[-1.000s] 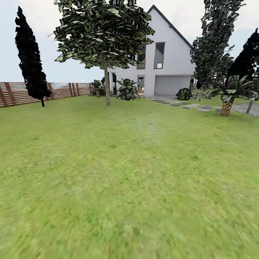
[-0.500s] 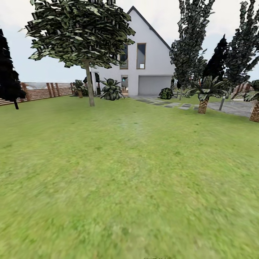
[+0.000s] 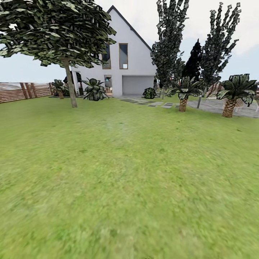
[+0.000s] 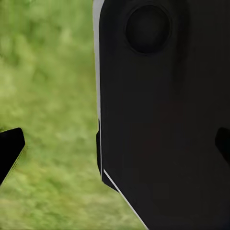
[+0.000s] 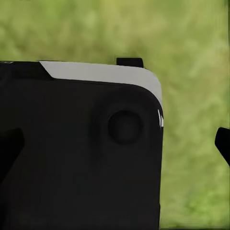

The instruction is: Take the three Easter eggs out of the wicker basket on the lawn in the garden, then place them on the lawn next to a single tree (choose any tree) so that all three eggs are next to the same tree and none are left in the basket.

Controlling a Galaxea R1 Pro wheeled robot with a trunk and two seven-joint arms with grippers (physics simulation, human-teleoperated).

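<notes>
The lawn (image 3: pixel 129 172) spreads wide and green in the head view. At its far left stands a tree (image 3: pixel 71 90) with a pale straight trunk and a dark mottled crown. The Easter eggs and the wicker basket are out of view. In the left wrist view my left gripper (image 4: pixel 115 148) is open, one dark fingertip (image 4: pixel 9 151) at each side edge, with a black panel of my own body and blurred grass behind. In the right wrist view my right gripper (image 5: pixel 115 148) is open too, over the same kind of panel and grass.
A white house (image 3: pixel 122 61) closes the far end, with a wooden fence (image 3: pixel 18 92) to its left. Two palms (image 3: pixel 183 97) (image 3: pixel 230 102) stand at the right by a grey paved patch (image 3: pixel 216 106). Stepping stones (image 3: pixel 154 104) lead to the house. Tall dark trees (image 3: pixel 169 43) rise behind.
The camera has turned to the right: house and tree have slid left in the picture, the black conifer has left the frame, and a second palm has come in.
</notes>
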